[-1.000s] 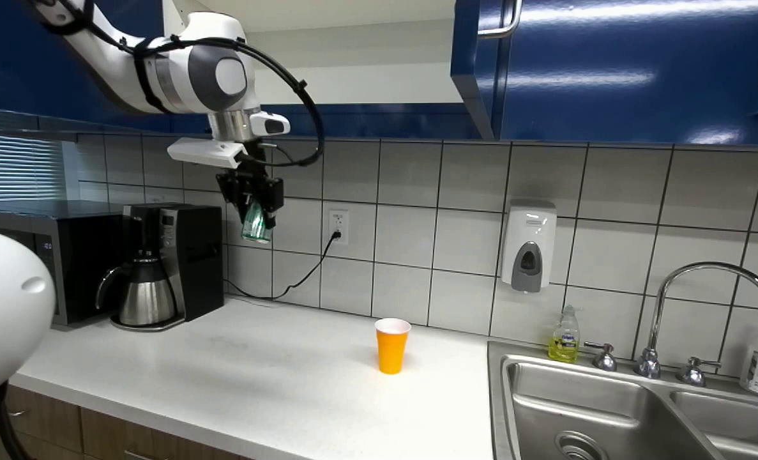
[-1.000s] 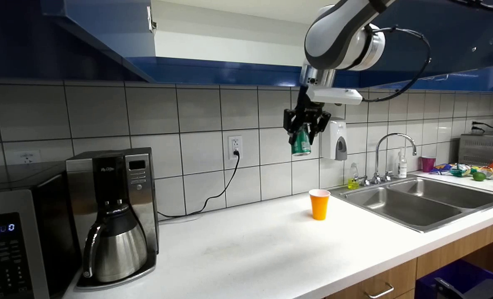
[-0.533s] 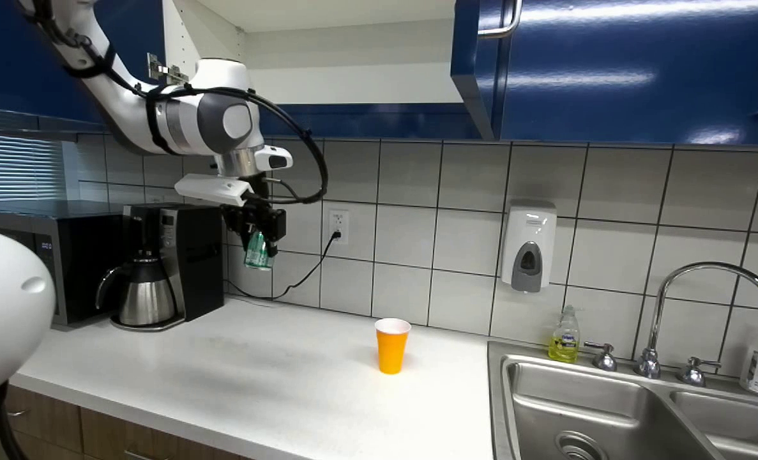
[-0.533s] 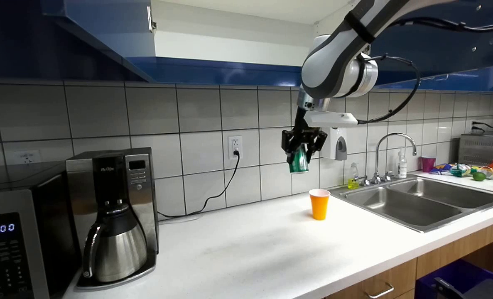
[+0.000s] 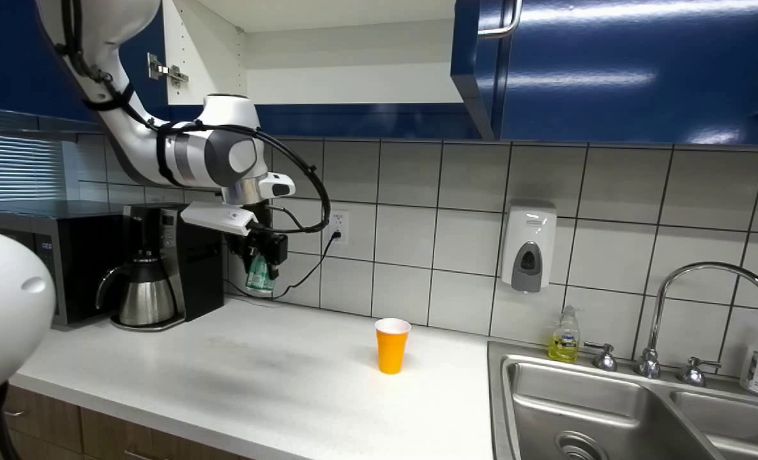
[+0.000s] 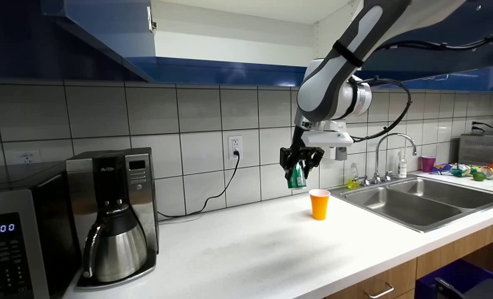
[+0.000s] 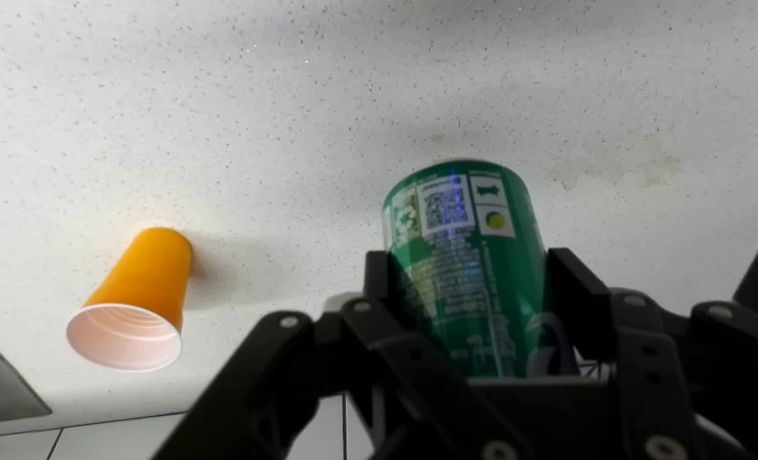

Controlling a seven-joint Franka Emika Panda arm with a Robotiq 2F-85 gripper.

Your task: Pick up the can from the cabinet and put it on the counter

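The green can [image 7: 462, 211] is clamped between the black fingers of my gripper [image 7: 468, 268], one finger on each side of it. In both exterior views the can [image 6: 297, 176] hangs from the gripper [image 5: 265, 268], slightly tilted, its lower end in the air above the counter [image 6: 238, 257]. The fingers cover its upper part. Above and behind the arm, the blue cabinet [image 5: 353, 121] stands open, with its pale interior showing. Speckled white counter [image 7: 257, 108] fills most of the wrist view behind the can.
An orange cup [image 5: 391, 348] stands on the counter near the can. A steel sink [image 6: 420, 203], a soap dispenser [image 5: 529, 246] on the wall, a coffee maker [image 6: 117, 216] and a microwave [image 6: 22, 236] flank the work area. A cord [image 6: 217, 197] hangs from the outlet.
My gripper has come down steadily with the can in it, from just under the cabinet to lower over the counter. The cup has stayed in place.
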